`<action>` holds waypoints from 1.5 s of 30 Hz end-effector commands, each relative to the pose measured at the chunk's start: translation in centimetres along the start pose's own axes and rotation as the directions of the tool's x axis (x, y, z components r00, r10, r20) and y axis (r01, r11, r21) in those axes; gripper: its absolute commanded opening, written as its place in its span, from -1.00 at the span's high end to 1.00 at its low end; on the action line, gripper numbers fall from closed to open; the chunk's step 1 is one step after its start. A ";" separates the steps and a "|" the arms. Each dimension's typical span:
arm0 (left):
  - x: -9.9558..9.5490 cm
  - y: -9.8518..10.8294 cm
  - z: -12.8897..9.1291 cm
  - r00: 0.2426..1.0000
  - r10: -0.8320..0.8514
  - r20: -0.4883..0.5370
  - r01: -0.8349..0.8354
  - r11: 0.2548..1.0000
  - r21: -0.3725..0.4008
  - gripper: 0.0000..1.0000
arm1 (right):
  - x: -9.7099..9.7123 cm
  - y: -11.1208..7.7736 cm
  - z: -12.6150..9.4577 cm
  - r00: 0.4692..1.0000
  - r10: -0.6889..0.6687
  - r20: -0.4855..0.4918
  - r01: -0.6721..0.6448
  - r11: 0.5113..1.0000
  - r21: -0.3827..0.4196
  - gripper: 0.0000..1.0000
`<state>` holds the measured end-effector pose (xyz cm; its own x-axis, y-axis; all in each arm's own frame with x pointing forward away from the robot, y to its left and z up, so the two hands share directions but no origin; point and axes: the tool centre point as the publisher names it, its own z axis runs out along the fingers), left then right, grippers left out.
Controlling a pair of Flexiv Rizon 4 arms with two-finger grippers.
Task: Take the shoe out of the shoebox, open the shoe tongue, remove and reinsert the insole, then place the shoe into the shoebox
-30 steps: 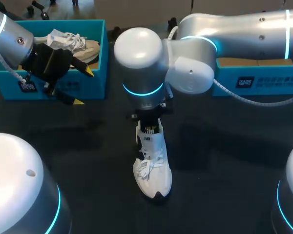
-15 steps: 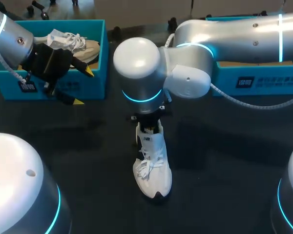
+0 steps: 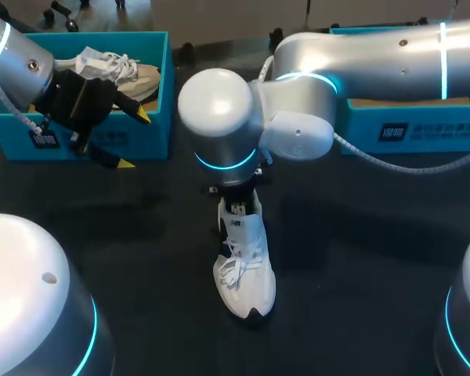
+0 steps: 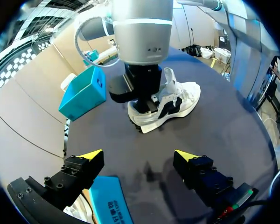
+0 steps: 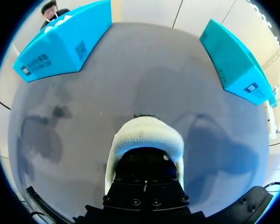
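Head view: two shoes (image 3: pixel 245 266) (image 3: pixel 133 74), two boxes (image 3: pixel 145 133) (image 3: pixel 423 129); left tool (image 3: pixel 135 139) agape, right tool (image 3: pixel 236 205) grip unclear.

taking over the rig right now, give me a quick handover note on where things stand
Left tool: open and empty, beside the front of the left shoebox, which holds a second shoe.
Right tool: down at the heel opening of the white shoe; whether it grips cannot be seen.
White shoe: upright mid-table, toe toward the robot, laces on.
Right shoebox: at the far right.
Done: the white shoe is out on the table.
Left: no insole shows, so treat the tongue and insole steps as unconfirmed; then put the shoe back in its box.
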<state>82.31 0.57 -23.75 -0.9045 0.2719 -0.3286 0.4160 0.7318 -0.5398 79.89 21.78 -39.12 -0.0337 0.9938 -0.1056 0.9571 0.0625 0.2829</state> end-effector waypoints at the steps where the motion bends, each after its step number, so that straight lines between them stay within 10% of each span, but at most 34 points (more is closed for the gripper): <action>1: 0.0 0.0 0.0 1.000 0.000 -0.001 0.000 1.000 -0.003 -1.00 | 0.3 -0.3 1.3 1.000 0.001 -0.011 0.000 1.000 0.016 1.00; 14: 0.0 0.0 0.0 1.000 0.000 -0.001 0.000 1.000 -0.003 -1.00 | 0.3 -2.1 1.5 1.000 -0.011 -0.010 0.012 0.996 0.094 1.00; 45: 0.0 0.0 0.0 1.000 0.000 -0.001 0.000 1.000 -0.003 -1.00 | -0.1 -4.6 -6.0 0.996 -0.026 -0.084 0.053 0.939 0.341 1.00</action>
<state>82.31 0.58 -23.75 -0.9045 0.2718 -0.3286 0.4160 0.7318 -0.5398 73.68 22.23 -34.63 -0.0796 0.9959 -0.0428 0.9955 0.0771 -0.0558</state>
